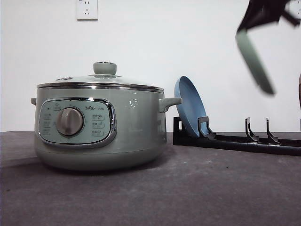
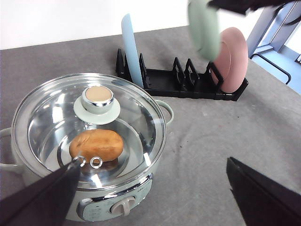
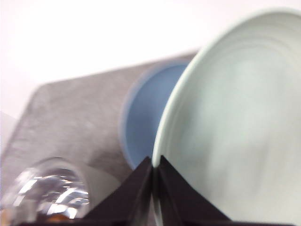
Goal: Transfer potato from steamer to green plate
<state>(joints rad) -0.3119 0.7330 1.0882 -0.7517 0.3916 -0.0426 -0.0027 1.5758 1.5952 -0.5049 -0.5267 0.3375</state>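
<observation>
I see a dark grey, felt-like tabletop against a plain white wall with a socket at the front view's 11 o'clock. The sage steamer sits left, its glass lid closed under a green knob. My left wrist camera looks through that lid: the matte orange-brown potato lies inside, which the front view hides. From the front, a black rack holds a blue plate on edge; the left wrist view adds a pink plate further along it. My right gripper has its fingers pinched on the rim of the smooth green plate, held tilted in the air at 2 o'clock, above the rack. My left gripper hangs over the steamer, fingers wide apart.
</observation>
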